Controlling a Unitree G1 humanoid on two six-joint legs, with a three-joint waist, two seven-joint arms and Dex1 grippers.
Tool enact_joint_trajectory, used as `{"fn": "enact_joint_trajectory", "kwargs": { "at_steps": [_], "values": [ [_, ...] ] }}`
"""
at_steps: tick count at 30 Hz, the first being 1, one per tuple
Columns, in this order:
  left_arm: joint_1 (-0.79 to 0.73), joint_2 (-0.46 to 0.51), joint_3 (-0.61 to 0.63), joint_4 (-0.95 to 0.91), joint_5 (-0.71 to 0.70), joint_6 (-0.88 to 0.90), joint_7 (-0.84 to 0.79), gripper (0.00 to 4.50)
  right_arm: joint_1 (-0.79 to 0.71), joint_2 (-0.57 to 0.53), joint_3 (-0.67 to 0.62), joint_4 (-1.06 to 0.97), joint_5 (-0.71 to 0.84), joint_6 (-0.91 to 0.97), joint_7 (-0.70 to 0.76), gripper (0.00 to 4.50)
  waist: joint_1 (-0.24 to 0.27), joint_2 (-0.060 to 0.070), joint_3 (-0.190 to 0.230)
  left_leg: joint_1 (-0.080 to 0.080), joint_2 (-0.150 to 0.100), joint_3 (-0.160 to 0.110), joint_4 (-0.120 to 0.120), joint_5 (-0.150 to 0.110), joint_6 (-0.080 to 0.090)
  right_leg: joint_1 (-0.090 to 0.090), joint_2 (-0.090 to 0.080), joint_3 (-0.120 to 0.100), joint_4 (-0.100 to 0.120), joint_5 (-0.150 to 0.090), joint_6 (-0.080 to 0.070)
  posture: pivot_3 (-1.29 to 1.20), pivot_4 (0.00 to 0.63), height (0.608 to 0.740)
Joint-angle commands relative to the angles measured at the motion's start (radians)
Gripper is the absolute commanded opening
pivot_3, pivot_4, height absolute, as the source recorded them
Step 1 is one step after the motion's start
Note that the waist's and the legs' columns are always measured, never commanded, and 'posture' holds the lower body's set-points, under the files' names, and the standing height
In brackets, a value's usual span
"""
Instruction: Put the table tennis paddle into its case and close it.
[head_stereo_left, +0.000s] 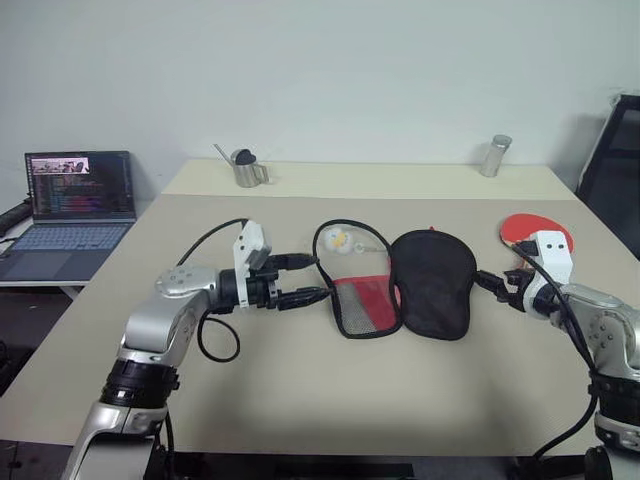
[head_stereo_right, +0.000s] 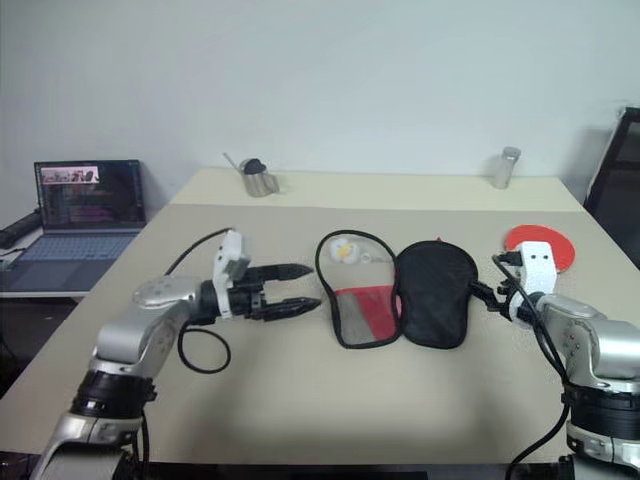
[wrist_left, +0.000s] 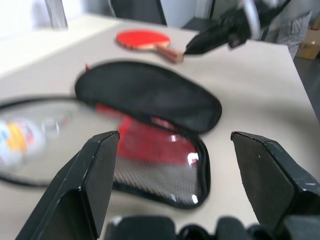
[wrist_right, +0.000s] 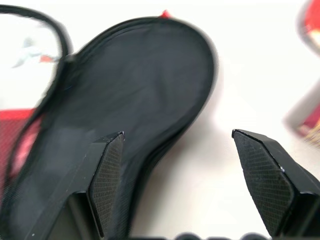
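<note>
The left gripper (head_stereo_right: 305, 287) and right gripper (wrist_right: 186, 165) both stand with fingers apart, empty, flanking the case (head_stereo_left: 400, 282), which lies opened flat mid-table. The left wrist view shows the table tennis paddle (wrist_left: 145, 40) whole, top centre; the head views hide its handle behind the right wrist.

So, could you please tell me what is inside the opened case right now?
The case lies opened flat; its red half shows a white ball and a mesh pocket. The black half's inner face is turned up, in view. The table tennis paddle lies apart on the table.
</note>
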Motion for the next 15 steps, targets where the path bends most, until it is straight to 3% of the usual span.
{"fn": "enact_joint_trajectory", "kwargs": {
  "at_steps": [1,7,15],
  "values": [
    [-0.082,-0.038,-0.026,0.024,0.033,-0.053,0.020,3.91,-0.062,0.002,0.017,0.102,-0.078,-0.128,-0.050,3.77,0.000,0.000,0.000,0.000,0.000,0.000,0.000,0.000,0.000,0.000,0.000,0.000,0.000,0.000,0.000,0.00,0.150,0.740],
    [-0.189,-0.130,-0.089,0.118,0.123,-0.165,0.050,3.91,-0.204,0.009,0.065,0.418,-0.212,-0.308,-0.156,3.77,-0.002,0.000,0.000,0.000,0.000,0.001,-0.001,0.000,0.000,-0.001,0.000,0.001,0.000,0.000,0.000,0.00,0.150,0.740],
    [-0.233,-0.196,-0.100,0.160,0.140,-0.192,0.057,3.91,-0.395,0.022,0.057,0.883,-0.256,-0.537,-0.179,3.77,-0.006,0.000,0.000,0.000,0.001,0.004,-0.001,0.000,0.000,-0.002,0.000,0.003,0.000,0.000,0.000,0.00,0.150,0.740]
  ]
}}
